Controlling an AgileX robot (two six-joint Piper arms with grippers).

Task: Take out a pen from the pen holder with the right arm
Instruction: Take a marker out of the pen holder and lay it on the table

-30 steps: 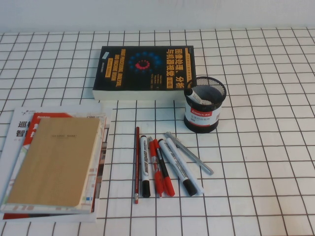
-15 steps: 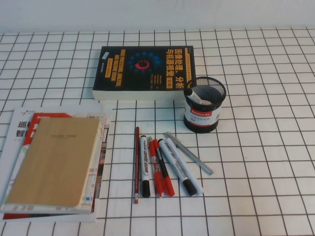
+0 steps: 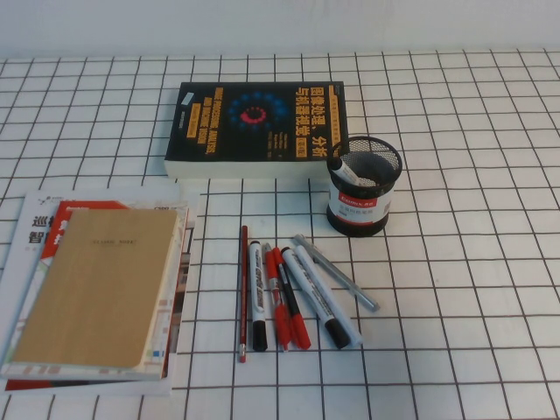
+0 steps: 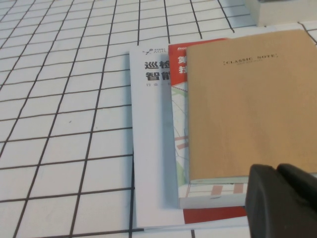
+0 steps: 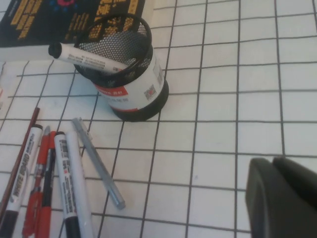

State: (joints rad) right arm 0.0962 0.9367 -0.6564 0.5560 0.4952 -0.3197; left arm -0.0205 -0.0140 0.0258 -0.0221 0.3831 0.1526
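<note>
Fingers of the right gripper (image 5: 273, 161) are closed and empty, well back from the pen holder (image 3: 359, 210) over bare counter (image 5: 223, 139); they must open before any grasp. One pen (image 3: 348, 169) leans in the holder, mid-counter beside the book (image 3: 254, 122), its end above the rim for access. Left gripper (image 4: 277, 167), fingers closed, hangs over the notebook (image 4: 247, 104) near the counter's left edge.

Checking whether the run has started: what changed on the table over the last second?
Nothing visibly changed. The marker leans in the pen holder, untaken. The right gripper hangs shut above the table near the holder; the left gripper hangs shut over the notebook.
</note>
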